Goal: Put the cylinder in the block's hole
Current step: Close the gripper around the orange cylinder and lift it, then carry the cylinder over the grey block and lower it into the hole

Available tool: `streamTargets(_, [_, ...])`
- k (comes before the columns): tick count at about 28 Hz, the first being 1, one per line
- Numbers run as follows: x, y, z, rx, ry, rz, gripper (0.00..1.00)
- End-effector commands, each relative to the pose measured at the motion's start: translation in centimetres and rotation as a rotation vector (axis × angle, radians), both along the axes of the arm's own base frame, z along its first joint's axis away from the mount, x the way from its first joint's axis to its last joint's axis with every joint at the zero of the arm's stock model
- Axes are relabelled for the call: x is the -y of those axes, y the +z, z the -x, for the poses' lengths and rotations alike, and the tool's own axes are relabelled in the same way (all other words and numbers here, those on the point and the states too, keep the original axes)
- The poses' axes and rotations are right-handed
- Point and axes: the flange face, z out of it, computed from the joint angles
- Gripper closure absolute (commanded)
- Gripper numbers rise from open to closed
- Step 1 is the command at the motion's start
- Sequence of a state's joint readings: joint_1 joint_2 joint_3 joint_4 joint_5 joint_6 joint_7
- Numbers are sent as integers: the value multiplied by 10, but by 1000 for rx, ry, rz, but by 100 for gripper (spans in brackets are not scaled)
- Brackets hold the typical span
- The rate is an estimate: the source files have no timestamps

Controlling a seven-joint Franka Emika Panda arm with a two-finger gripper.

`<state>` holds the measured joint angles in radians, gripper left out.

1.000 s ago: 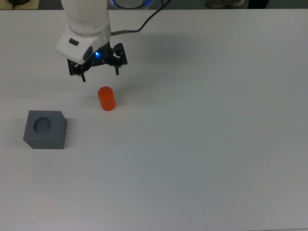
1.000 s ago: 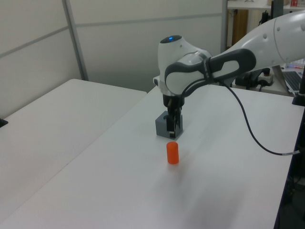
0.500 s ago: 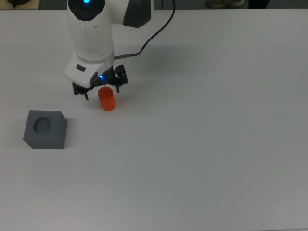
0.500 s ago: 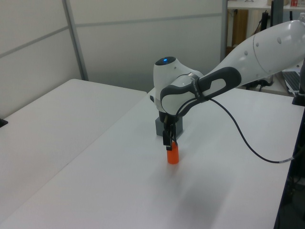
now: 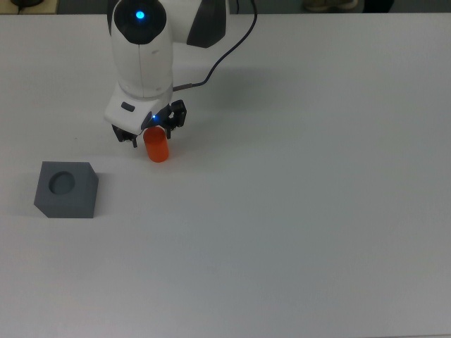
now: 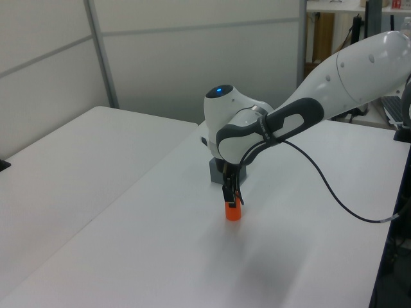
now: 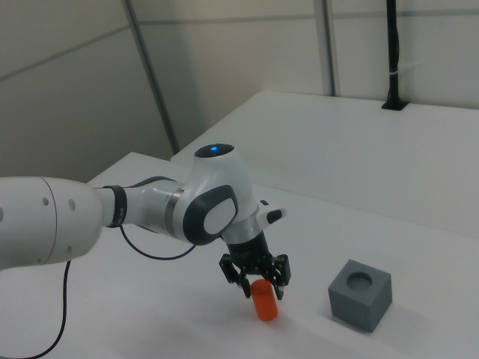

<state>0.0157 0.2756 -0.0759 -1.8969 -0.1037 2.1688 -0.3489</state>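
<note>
White matte table (image 5: 296, 232): fills top view, plain, evenly lit, soft shadows. Second white table (image 6: 58, 173): at 9 o'clock in left view, narrow gap between. Further white table (image 7: 389, 149): toward 1 o'clock in right view, black post (image 7: 392, 56) standing on it. Wall panels (image 6: 192, 58): pale grey, metal dividing strips (image 6: 101, 54), behind tables. Shelving and clutter (image 6: 334, 25): 1 o'clock in left view, details unclear.
</note>
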Motion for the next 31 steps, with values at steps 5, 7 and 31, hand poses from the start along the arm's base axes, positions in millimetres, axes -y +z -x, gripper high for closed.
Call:
streamTargets(5, [-7, 0, 5, -19, 35, 12, 64])
streamTargets(7, [-7, 2, 4, -14, 34, 13, 71])
streamTargets(31, [130, 108, -50, 265, -278, -120, 77])
